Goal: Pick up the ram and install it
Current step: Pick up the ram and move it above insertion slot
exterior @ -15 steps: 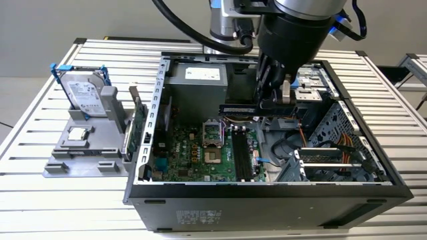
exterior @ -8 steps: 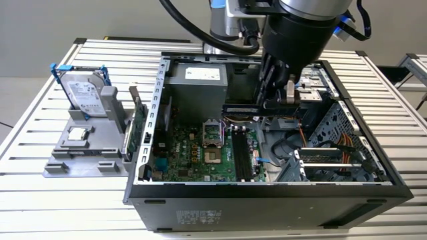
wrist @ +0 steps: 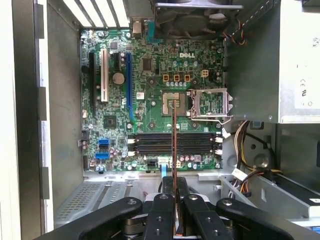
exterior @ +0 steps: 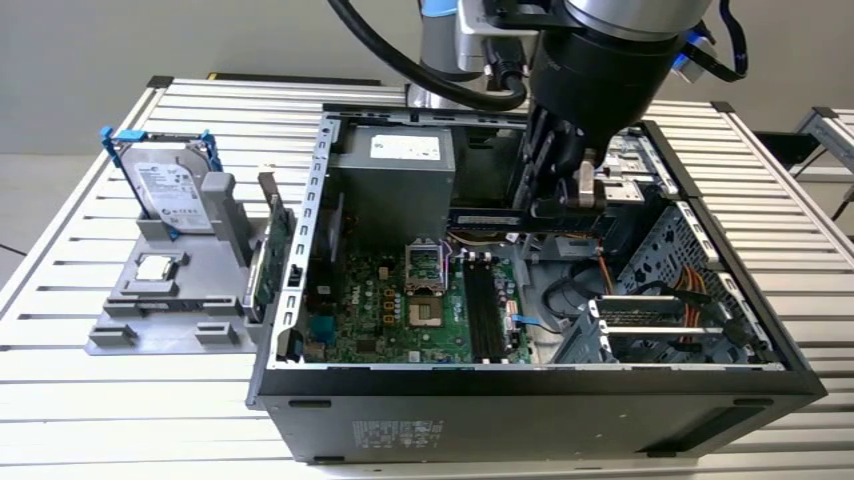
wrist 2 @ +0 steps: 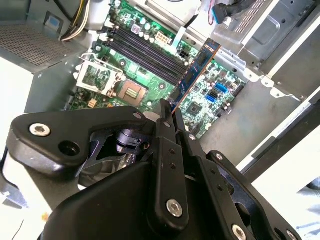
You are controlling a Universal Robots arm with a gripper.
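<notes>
Black two-finger gripper (wrist 2: pixel 170 112) pinching long thin dark-blue circuit-board ram (wrist 2: pixel 196 67) near its middle, fingers pressing on both flat faces. Ram hanging inside open black metal computer case (exterior: pixel 534 410), raised over green motherboard (wrist: pixel 150 107) (above long black memory slots (wrist: pixel 150 142), apart from them).

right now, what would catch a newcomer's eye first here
The gripper is shut on the ram, holding the dark stick above the green motherboard inside the open computer case. On the exterior view's left, a hard drive stands upright in a gray holder beside the case.
</notes>
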